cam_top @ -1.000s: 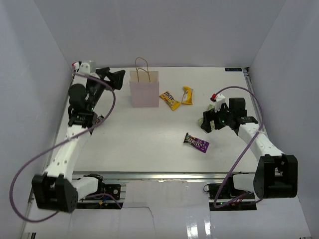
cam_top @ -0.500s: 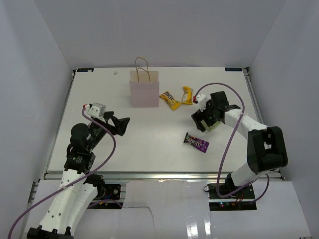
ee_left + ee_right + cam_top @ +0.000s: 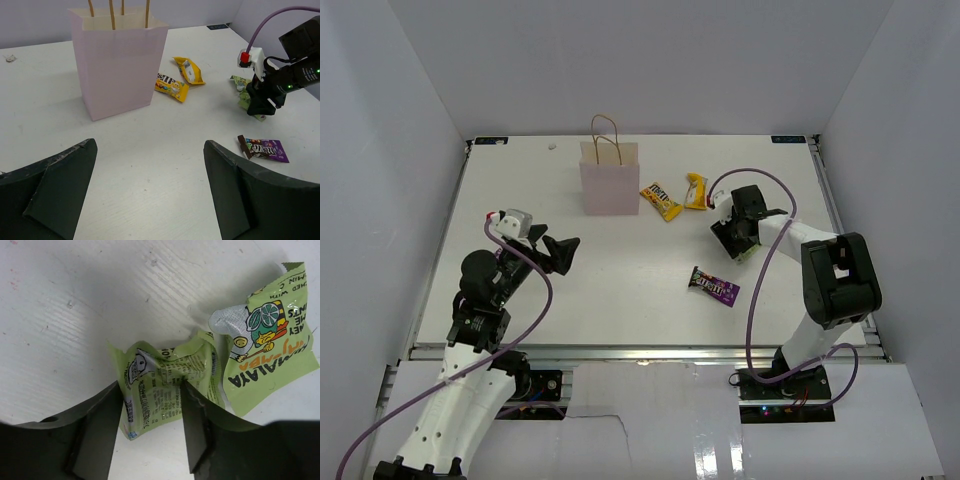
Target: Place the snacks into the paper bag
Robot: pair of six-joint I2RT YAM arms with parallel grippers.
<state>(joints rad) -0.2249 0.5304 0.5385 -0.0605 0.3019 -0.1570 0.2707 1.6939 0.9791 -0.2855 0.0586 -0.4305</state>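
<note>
The pale pink paper bag stands upright at the back of the table. To its right lie a yellow snack and a yellow-orange one. A dark purple snack lies nearer the front. My right gripper points down at the table. Its jaws press both sides of the crinkly green snack, which bunches up between them on the table. My left gripper hovers open and holds nothing, left of centre, facing the bag.
White walls enclose the table on three sides. The right arm's purple cable loops above the green snack. A small speck lies at the back left, near the wall.
The left arm drew back from beside the bag toward the front and stands open. The right gripper moved left onto the green snack and its jaws closed in on it.
</note>
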